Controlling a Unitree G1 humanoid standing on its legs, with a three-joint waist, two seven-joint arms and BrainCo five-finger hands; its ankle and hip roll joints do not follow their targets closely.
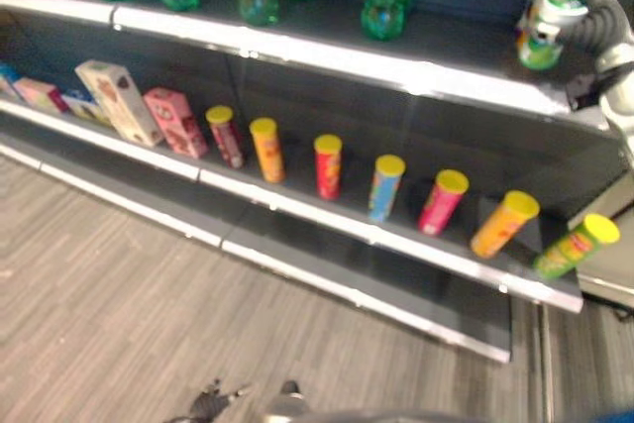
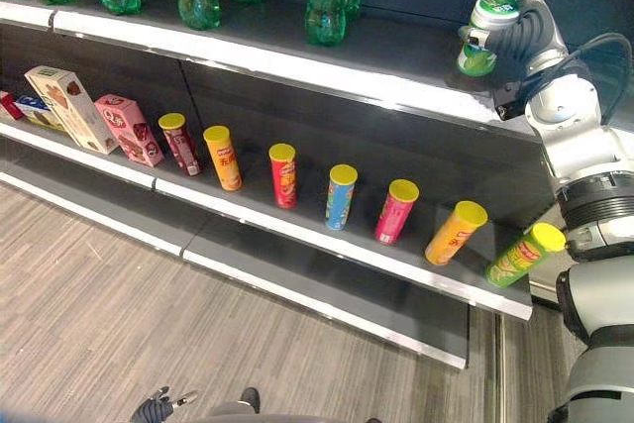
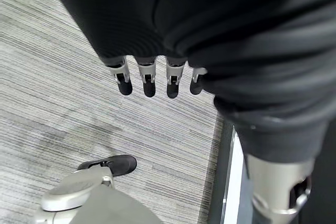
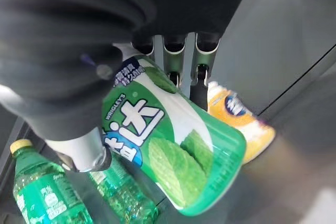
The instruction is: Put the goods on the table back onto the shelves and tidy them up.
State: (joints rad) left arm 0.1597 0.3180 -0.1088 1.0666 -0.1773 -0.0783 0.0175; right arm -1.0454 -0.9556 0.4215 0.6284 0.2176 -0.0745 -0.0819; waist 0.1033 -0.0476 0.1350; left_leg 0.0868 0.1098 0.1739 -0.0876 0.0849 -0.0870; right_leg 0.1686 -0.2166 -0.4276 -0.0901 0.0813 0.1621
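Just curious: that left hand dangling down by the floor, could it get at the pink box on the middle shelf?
Probably yes: the left hand hangs open and holds nothing, and the pink box stands at the shelf's open front.

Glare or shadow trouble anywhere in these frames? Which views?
Left eye view: the upper shelf's front edge glares white. Right eye view: that edge is bright but milder, and the right hand with the green container is evenly lit. Right wrist view: the shelf recess behind the container is dark. Left wrist view: the left hand hangs over evenly lit floor.
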